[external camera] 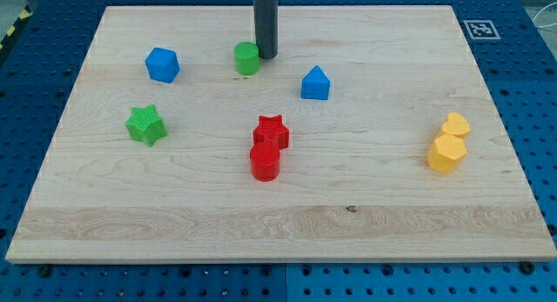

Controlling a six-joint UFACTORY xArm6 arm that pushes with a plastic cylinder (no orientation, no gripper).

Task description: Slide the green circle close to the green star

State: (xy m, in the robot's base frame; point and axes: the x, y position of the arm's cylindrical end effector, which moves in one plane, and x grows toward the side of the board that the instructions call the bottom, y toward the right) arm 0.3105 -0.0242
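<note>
The green circle point(247, 58) stands near the board's top middle. My tip point(266, 56) sits right against its right side, touching or nearly touching. The green star point(145, 125) lies at the view's left, below and well to the left of the circle. The rod rises straight up out of the view's top.
A blue cube lies between circle and star, up left. A blue house-shaped block point(315, 83) is right of my tip. A red star point(271, 130) and red cylinder point(265, 162) sit mid-board. Two yellow blocks point(448, 144) lie at the right. The wooden board point(278, 224) has blue pegboard around it.
</note>
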